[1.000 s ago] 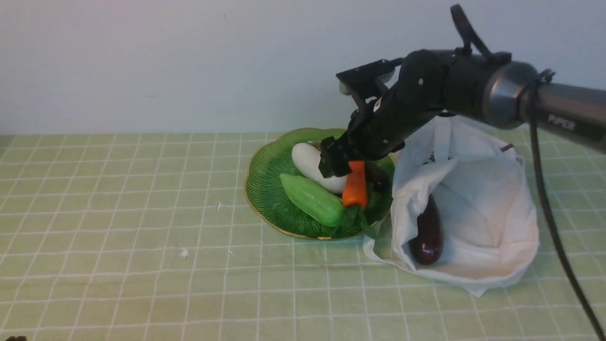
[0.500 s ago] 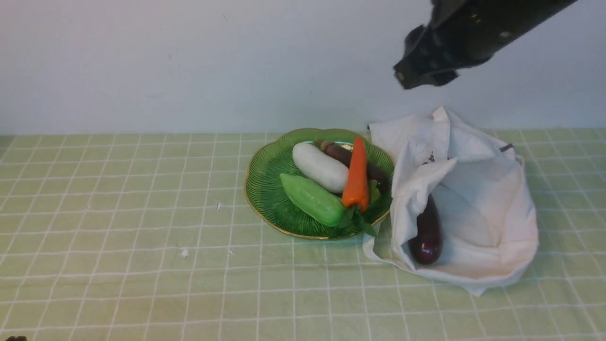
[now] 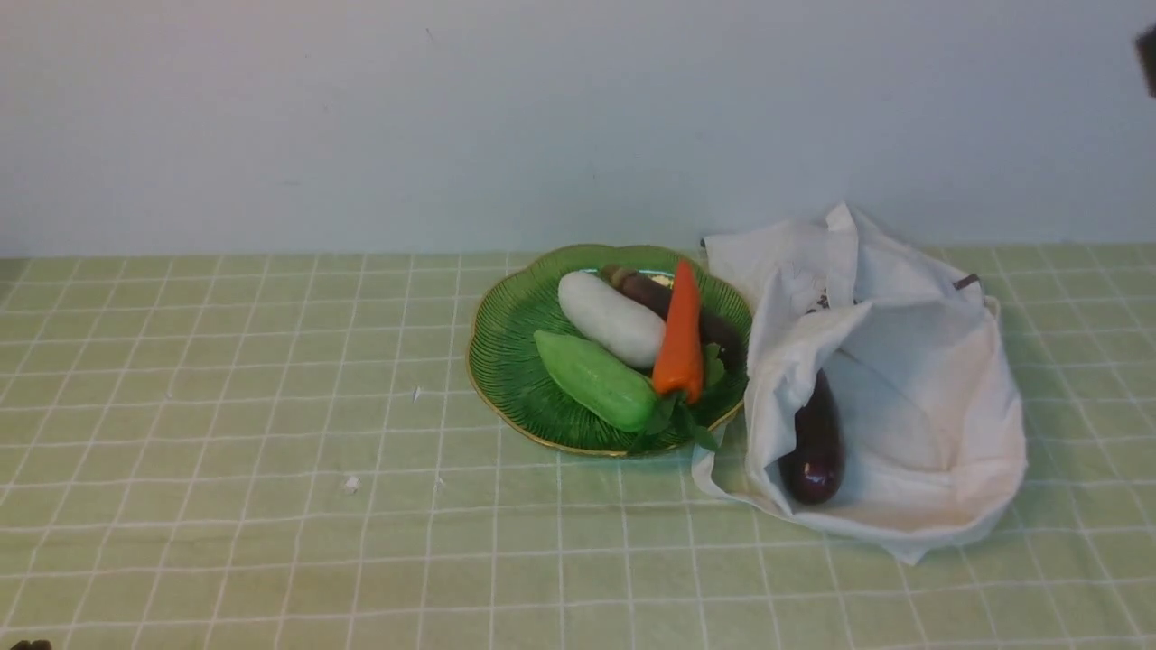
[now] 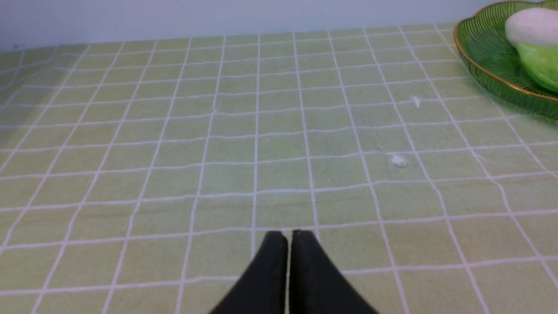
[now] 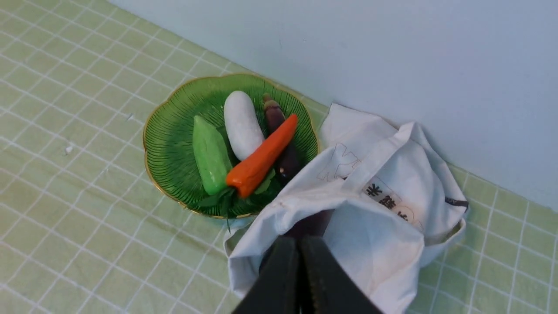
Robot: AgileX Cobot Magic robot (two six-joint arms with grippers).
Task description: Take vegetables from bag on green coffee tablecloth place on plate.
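On the green coffee tablecloth (image 3: 226,406) stands the dark green plate (image 3: 506,361). It holds a white radish (image 3: 610,318), a light green cucumber (image 3: 596,379), an orange carrot (image 3: 682,334) and a purple eggplant (image 3: 646,289). The white bag (image 3: 912,388) lies right of the plate, touching it, with a second eggplant (image 3: 815,442) in its open mouth. My right gripper (image 5: 299,239) hangs high above the bag, shut and empty; only a dark sliver shows at the front view's top right corner. My left gripper (image 4: 288,233) is shut and empty over bare cloth, well left of the plate (image 4: 484,52).
A pale wall runs close behind the plate and bag. Small white crumbs (image 3: 350,484) lie on the cloth left of the plate, another crumb (image 3: 416,394) nearer it.
My right gripper let go of the carrot on the plate, rose up and to the right almost out of the front view, and closed. The carrot now lies across the eggplant.
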